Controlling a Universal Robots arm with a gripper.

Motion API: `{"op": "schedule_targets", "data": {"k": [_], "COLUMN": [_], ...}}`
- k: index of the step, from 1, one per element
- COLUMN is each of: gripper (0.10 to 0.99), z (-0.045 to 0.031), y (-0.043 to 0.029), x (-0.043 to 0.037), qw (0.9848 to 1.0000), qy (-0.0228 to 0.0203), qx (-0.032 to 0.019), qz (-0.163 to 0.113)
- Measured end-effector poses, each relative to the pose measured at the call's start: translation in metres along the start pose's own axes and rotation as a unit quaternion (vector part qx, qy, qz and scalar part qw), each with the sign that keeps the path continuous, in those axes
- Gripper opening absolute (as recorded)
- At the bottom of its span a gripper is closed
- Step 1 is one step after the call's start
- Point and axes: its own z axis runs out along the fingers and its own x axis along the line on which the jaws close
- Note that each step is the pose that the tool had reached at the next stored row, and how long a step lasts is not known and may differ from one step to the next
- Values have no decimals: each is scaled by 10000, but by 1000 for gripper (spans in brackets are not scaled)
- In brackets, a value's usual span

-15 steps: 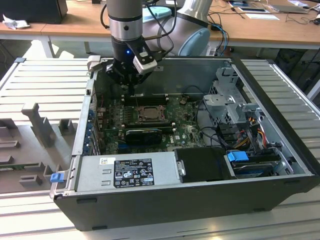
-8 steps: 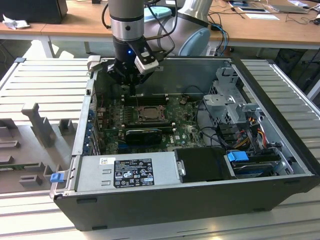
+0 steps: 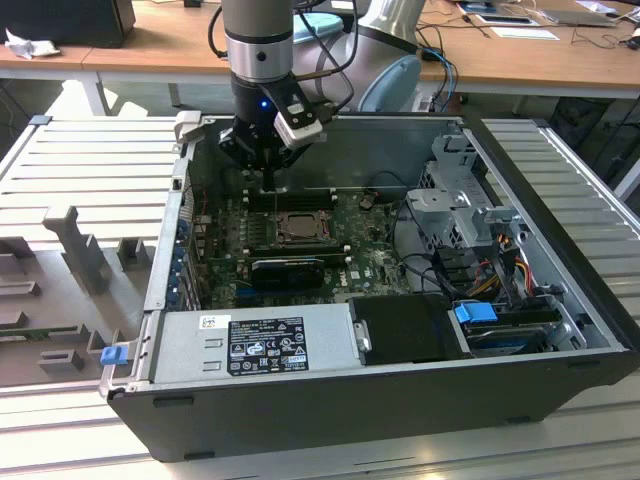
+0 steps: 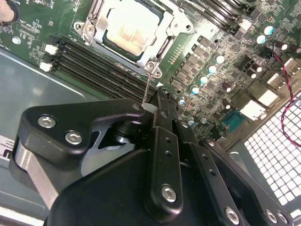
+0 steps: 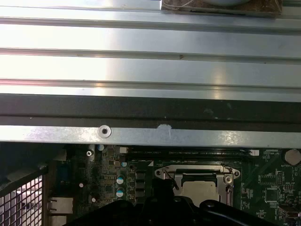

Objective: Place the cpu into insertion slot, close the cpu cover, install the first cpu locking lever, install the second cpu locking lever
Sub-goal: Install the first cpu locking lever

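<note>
Workbench-mounted computer case lies open as your gripper, clenched on nothing, sits just beside the insertion slot holding the covered cpu; keep the jaws shut, sweep low.

Above the insertion slot the open case leaves room from the top. The case's back wall stands close behind it, the memory slots lie just beside, and a thin lever rises at one corner. The drive cage blocks the exterior view's right.
</note>
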Motion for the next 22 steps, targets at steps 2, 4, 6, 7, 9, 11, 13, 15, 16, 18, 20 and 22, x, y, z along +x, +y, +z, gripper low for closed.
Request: {"op": "schedule_targets", "data": {"k": [2, 4, 6, 7, 9, 11, 13, 15, 16, 18, 20, 22], "gripper": [106, 106, 106, 106, 106, 106, 106, 106, 106, 106, 106, 106], "z": [1, 1, 1, 1, 2, 2, 2, 3, 3, 3, 5, 8], "y": [0, -1, -1, -1, -1, -1, -1, -1, -1, -1, -1, -2], "x": [-12, -22, -30, -33, -38, -44, -50, -56, -59, -64, -80, -95], "qw": [10000, 10000, 10000, 10000, 10000, 10000, 10000, 10000, 10000, 10000, 10000, 10000], "qy": [0, 0, 0, 0, 0, 0, 0, 0, 0, 0, 0, 0], "qx": [0, 0, 0, 0, 0, 0, 0, 0, 0, 0, 0, 0], "qz": [0, 0, 0, 0, 0, 0, 0, 0, 0, 0, 0, 0]}}
